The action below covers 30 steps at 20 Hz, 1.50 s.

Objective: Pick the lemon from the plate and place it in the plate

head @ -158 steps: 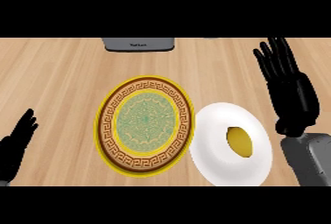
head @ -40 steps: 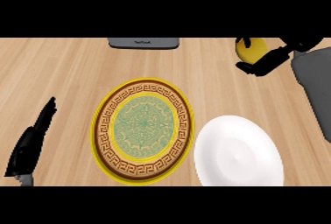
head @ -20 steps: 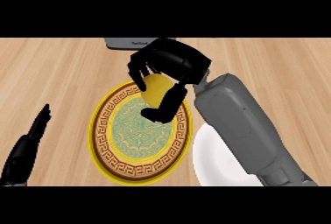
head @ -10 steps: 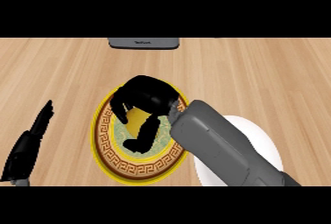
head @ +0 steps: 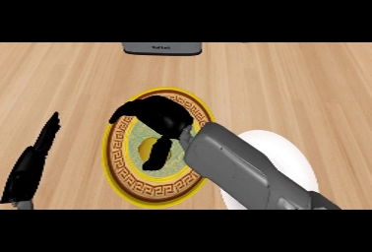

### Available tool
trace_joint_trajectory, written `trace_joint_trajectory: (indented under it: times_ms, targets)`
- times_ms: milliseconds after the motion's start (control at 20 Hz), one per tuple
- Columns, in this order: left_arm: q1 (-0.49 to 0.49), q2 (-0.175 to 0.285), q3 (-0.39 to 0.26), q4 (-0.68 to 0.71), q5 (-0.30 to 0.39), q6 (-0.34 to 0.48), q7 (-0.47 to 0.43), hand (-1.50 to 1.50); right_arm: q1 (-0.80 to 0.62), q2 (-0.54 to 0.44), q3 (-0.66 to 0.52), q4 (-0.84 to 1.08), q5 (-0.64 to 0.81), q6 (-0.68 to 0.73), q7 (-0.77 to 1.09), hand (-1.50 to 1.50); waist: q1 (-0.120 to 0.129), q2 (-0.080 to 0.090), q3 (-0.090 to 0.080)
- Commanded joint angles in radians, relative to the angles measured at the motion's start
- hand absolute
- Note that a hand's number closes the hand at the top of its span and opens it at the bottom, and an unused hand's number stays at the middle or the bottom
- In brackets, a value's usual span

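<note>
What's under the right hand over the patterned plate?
A yellow lemon shows below the opened right hand, over the green centre of the yellow-rimmed patterned plate. The hand covers the lemon's top, so whether it rests on the plate is hidden.

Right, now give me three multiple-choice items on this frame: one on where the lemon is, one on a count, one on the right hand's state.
1. Where on the counter is the lemon? A beside the plates; B over the patterned plate; C at the far edge.
2. How many plates show? A one; B two; C three.
3. How is the right hand? A flat and open; B curled round the lemon; C out of view.

Key: 1 B, yellow shows under the hand, inside the patterned rim. 2 B, the patterned plate and a white plate. 3 A, the hand is open, its fingers stretched out to the left.
</note>
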Motion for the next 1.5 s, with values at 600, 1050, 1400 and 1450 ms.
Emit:
trace_joint_trajectory:
  times_ms: [600, 1050, 1400, 1450]
  targets:
    - [0.002, 0.009, 0.034, 0.008, 0.018, -0.021, 0.001, 0.00, -0.054, -0.081, -0.453, 0.168, -0.370, 0.008, -0.132, -1.50, -0.007, 0.005, 0.001]
    - [-0.054, -0.029, -0.014, -0.006, -0.027, 0.003, 0.044, 0.00, -0.103, -0.267, -0.602, 0.490, -0.401, 0.312, -0.496, -1.50, 0.009, 0.014, 0.002]
    - [-0.033, -0.025, 0.001, 0.050, -0.024, -0.007, -0.049, 0.00, -0.223, -0.291, -0.615, 0.732, -0.309, 0.326, -0.635, -1.50, 0.034, 0.021, 0.001]
    - [-0.026, -0.004, 0.001, -0.022, -0.012, -0.035, 0.004, 0.00, -0.226, -0.321, -0.615, 0.747, -0.305, 0.376, -0.647, -1.50, 0.036, 0.019, 0.002]
